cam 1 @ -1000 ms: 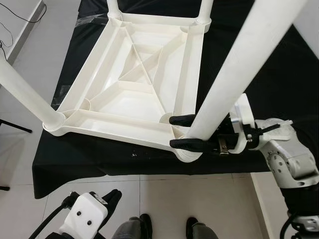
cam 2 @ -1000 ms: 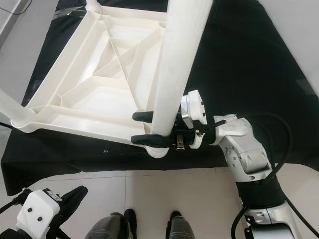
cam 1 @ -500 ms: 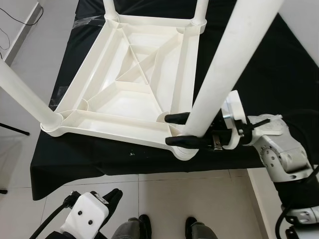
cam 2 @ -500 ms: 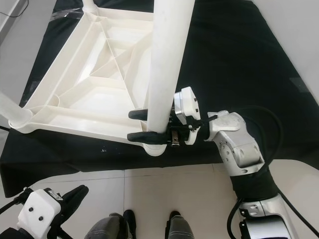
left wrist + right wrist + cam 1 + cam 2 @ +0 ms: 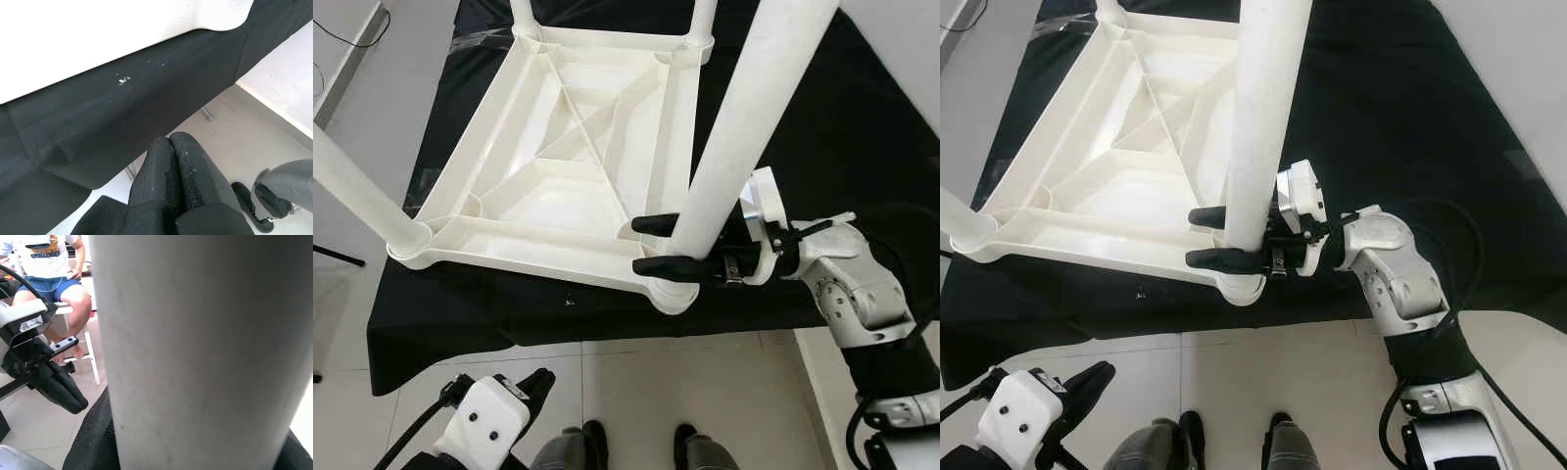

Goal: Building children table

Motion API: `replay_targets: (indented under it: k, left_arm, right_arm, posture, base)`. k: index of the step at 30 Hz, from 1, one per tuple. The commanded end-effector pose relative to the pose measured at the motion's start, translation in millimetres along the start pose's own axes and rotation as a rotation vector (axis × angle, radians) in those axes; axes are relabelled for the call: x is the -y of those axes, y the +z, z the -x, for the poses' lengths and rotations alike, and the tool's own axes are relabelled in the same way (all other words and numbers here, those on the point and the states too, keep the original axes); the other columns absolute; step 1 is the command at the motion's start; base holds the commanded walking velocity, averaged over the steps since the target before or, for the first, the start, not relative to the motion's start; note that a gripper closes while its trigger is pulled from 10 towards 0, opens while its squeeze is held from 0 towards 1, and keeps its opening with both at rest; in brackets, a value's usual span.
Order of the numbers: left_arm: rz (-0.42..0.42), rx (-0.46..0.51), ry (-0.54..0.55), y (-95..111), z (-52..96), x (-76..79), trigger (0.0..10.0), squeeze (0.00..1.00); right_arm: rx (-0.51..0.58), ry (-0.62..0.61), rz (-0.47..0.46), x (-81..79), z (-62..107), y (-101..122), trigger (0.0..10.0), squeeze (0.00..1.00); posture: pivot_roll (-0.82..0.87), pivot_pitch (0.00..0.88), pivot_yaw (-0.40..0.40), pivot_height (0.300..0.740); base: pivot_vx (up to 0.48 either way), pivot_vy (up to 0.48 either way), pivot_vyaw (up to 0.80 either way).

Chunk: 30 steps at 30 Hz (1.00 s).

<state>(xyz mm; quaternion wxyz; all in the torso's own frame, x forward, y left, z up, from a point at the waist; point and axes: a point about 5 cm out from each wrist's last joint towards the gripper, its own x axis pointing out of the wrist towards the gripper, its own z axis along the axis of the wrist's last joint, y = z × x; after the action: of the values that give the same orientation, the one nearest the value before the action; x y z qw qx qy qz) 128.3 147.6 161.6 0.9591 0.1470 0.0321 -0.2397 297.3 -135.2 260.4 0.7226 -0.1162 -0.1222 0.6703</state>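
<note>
Head view: right tool (image 5: 658,245) clamps table leg (image 5: 744,117) over black cloth (image 5: 862,137).

Black cloth (image 5: 862,127); tiled floor (image 5: 636,392); seated person (image 5: 51,264).

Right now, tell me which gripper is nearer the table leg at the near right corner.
Right. The right gripper has its fingers on either side of the table leg just above its socket; the left gripper is just past the near edge of the table, slightly above the height of its top.
</note>
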Motion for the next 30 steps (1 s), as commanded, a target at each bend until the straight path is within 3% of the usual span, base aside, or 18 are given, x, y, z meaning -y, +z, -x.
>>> replay_targets:
  k: [1, 14, 21, 30]
  left_arm:
    - [0.008, -0.02, -0.008, -2.9, 1.7, 2.9, 10.0, 0.0]
    - [0.005, -0.019, -0.008, -1.8, 2.2, 3.8, 10.0, 0.0]
    - [0.005, -0.018, -0.008, -2.0, 2.1, 4.0, 10.0, 0.0]
    - [0.003, -0.018, -0.006, -2.1, 1.5, 3.0, 10.0, 0.0]
  right_arm:
    - [-0.054, -0.037, -0.034, 1.5, 1.2, -15.0, 10.0, 0.0]
    - [-0.058, -0.045, -0.043, 4.2, 2.1, -17.2, 10.0, 0.0]
    - [-0.085, 0.132, -0.081, -12.8, 5.4, -15.7, 10.0, 0.0]
    - [-0.101, 0.225, -0.083, -11.2, 1.4, -16.8, 10.0, 0.0]
  posture:
    - [0.05, 0.347, 0.011, 0.74]
    - [0.06, 0.347, 0.01, 0.74]
    - [0.05, 0.348, 0.009, 0.74]
    - [0.06, 0.348, 0.01, 0.74]
  base:
    - [0.0, 0.0, 0.0]
    - [0.0, 0.0, 0.0]
    - [0.0, 0.0, 0.0]
    - [0.0, 0.0, 0.0]
